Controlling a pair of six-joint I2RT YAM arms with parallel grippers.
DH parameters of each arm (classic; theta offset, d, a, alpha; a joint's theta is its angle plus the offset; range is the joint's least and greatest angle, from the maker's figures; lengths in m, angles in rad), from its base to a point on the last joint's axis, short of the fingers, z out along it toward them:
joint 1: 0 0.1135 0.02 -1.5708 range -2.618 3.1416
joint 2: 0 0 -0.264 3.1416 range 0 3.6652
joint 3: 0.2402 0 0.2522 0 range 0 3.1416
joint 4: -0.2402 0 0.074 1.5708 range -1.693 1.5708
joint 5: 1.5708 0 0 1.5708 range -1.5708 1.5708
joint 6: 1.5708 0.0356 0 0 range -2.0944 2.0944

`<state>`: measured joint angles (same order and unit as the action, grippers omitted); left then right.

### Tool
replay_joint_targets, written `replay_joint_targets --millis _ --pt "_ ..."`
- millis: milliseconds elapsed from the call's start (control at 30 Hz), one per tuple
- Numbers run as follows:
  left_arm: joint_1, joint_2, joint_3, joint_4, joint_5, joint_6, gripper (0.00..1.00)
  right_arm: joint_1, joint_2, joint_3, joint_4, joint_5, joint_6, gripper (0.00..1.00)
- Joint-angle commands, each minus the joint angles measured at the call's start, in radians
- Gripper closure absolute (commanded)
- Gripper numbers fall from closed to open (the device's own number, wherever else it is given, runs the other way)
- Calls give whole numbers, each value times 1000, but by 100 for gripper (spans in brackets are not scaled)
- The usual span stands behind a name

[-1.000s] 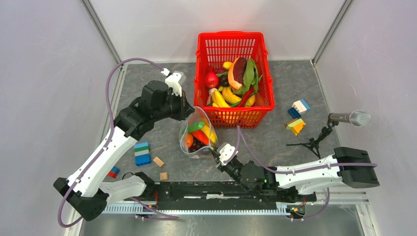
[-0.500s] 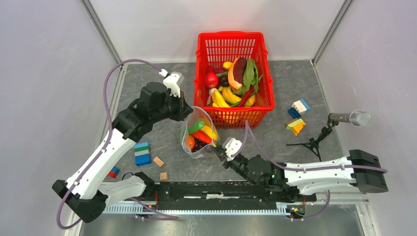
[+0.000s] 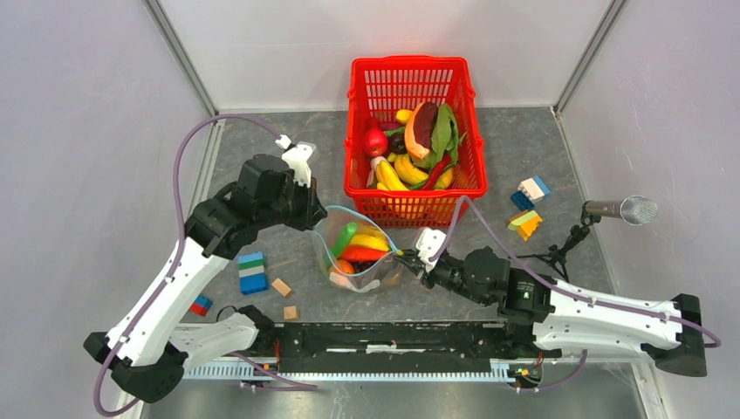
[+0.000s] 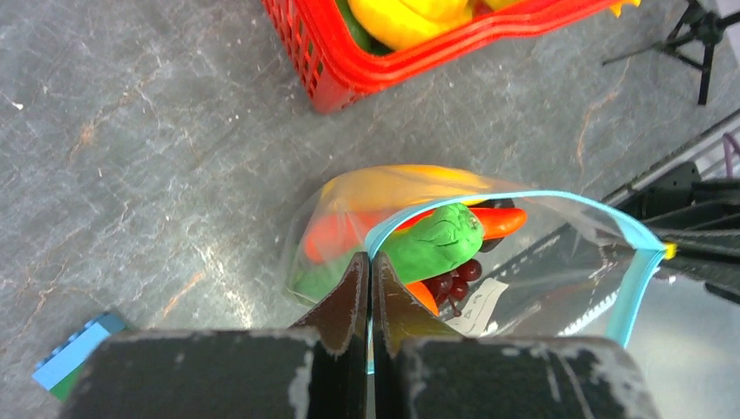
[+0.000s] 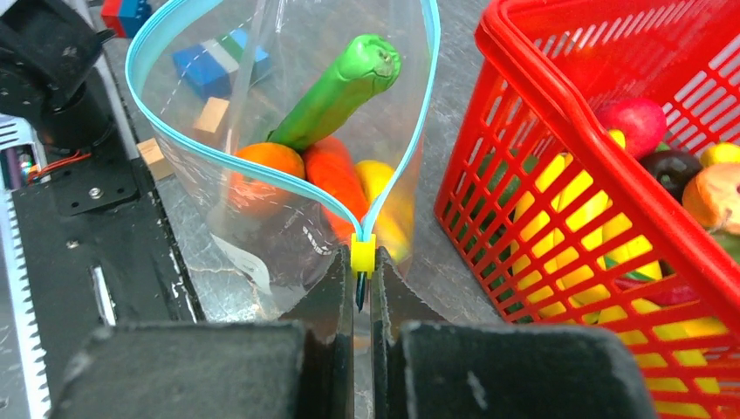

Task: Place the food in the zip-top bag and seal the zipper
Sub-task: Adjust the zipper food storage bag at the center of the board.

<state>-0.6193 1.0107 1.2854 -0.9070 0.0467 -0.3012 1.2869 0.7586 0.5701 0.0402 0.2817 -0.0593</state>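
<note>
Both my pairs of fingers are pinched on the zip-top bag (image 3: 353, 262), which they hold up over the table (image 3: 524, 140) at 6 o'clock from the red basket (image 3: 410, 63). My left fingers (image 4: 362, 279) clamp the zipper (image 4: 541, 193) at the mouth's 10 o'clock end. My right fingers (image 5: 347, 279) grip the yellow slider (image 5: 363, 253) at 3 o'clock. The food is inside: green vegetable (image 5: 340, 87), carrot (image 5: 336, 179), banana (image 5: 388, 192). The mouth gapes, so sealing looks like the step in hand. I'd anchor the left end and draw the slider along the strip toward it.
</note>
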Motion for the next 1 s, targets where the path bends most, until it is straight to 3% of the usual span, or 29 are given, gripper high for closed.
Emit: replay_joint_targets --millis 0,267,567,633,700,767,967 --pt "-2 -14 73 -137 87 74 98 -18 6 138 -142 -70 -76 100" --pt "-2 14 -38 -181 120 120 98 -107 131 218 -250 -189 -153 100" --pt "0 71 -111 -56 12 162 98 -303 186 175 -157 -450 -159 97" --pt "-1 74 -105 -44 13 167 98 -333 191 182 -153 -492 -154 86" --pt "0 70 -100 -31 20 172 98 -352 189 183 -150 -521 -146 67" --pt "0 62 -100 -21 22 175 98 -363 174 171 -136 -550 -133 55" --pt "-1 57 -111 -14 18 177 98 -399 63 39 -35 -583 -54 33"
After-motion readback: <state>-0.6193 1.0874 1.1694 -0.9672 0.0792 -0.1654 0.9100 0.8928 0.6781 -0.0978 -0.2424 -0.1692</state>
